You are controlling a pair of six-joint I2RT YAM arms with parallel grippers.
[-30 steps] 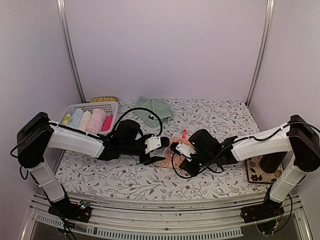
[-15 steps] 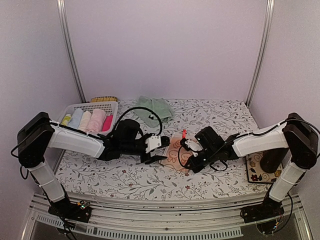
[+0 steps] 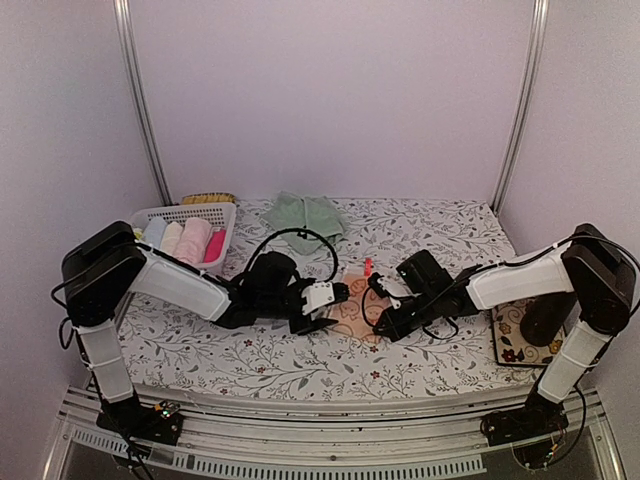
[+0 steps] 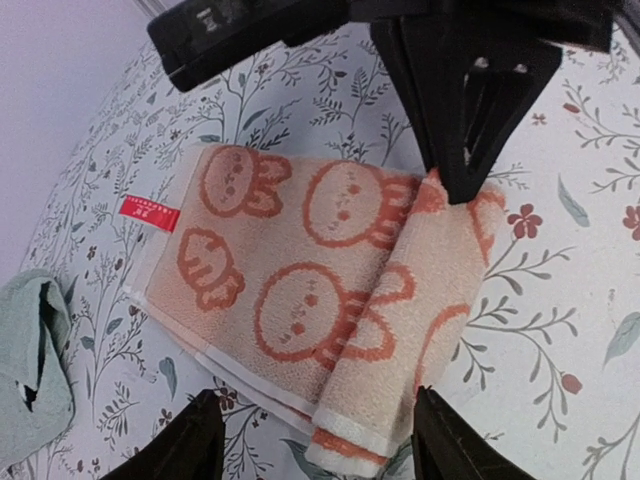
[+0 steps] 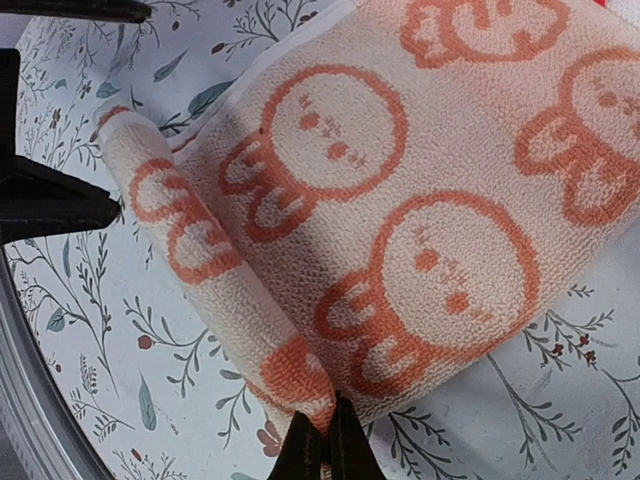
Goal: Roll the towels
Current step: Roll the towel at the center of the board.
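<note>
Flowered cloth covers the table. At far left a white basket [image 3: 170,212] holds rolled cloths, well out of the way. At mid-table the left gripper [image 4: 318,420] stands open, its fingers straddling one end of the roll begun on the orange towel [image 4: 300,270], likely to guide it. The right gripper [image 5: 325,440] is shut, tips against the roll's other end; whether cloth is pinched I cannot tell. The green towel [image 3: 305,218] lies crumpled at the far edge, apart, and a patterned mat [image 3: 515,345] sits at the right.

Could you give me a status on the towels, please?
Left jaws open astride orange towel. Right jaws shut on rolled edge. Green towel untouched. Nothing blocking.
</note>
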